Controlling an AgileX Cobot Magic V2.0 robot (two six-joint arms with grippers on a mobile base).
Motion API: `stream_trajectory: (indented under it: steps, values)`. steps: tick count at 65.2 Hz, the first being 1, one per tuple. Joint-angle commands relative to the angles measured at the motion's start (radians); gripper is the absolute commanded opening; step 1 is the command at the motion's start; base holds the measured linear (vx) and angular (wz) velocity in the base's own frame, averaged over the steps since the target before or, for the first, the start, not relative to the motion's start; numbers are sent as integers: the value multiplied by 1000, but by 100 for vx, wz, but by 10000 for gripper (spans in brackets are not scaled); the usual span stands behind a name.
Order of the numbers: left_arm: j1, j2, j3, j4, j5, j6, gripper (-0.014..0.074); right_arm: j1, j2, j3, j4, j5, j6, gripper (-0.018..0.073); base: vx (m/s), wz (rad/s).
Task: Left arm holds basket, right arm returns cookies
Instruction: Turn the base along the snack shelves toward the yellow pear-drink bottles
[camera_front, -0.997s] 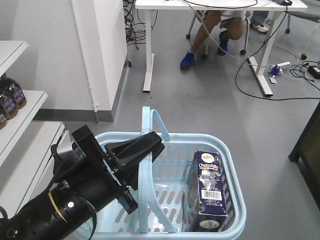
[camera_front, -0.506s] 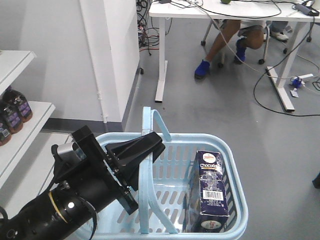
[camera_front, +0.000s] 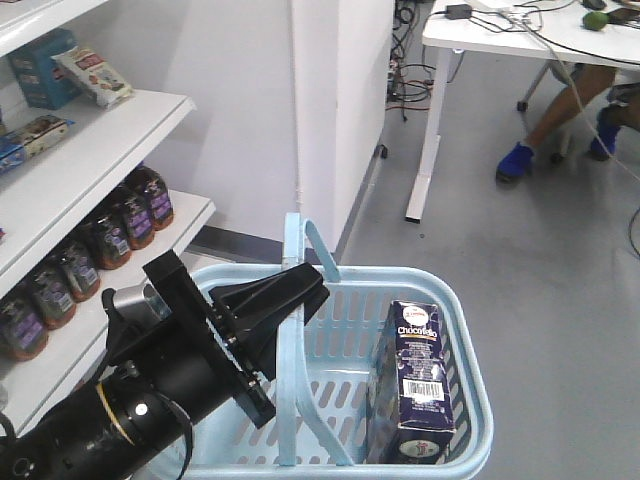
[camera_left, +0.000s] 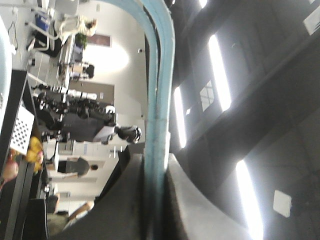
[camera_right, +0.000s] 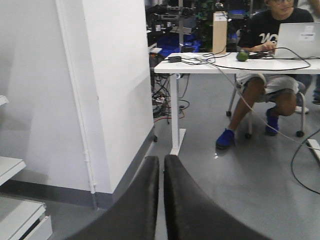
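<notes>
Store shelves stocked with bottles on the left. Left claw is clamped on the handle of the basket, Chocofello box stands upright inside, and right claw is pinched together, empty.

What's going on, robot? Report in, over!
Left gripper shut on basket handle. Right gripper shut, empty. Cookies upright in the basket, right side. Shelves with bottles on the left; nothing over the cookies.
</notes>
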Motion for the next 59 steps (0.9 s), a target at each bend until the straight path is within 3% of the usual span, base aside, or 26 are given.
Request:
stream_trajectory:
  steps: [1,59]
  values:
    - [-5,-31,-26,-15,-279,-3,0,-4,-12,18,-4,-72,-3,-6,9,43]
    - [-5,-31,-26,-15,-279,-3,0,-4,-12,18,-4,-72,-3,-6,6,39]
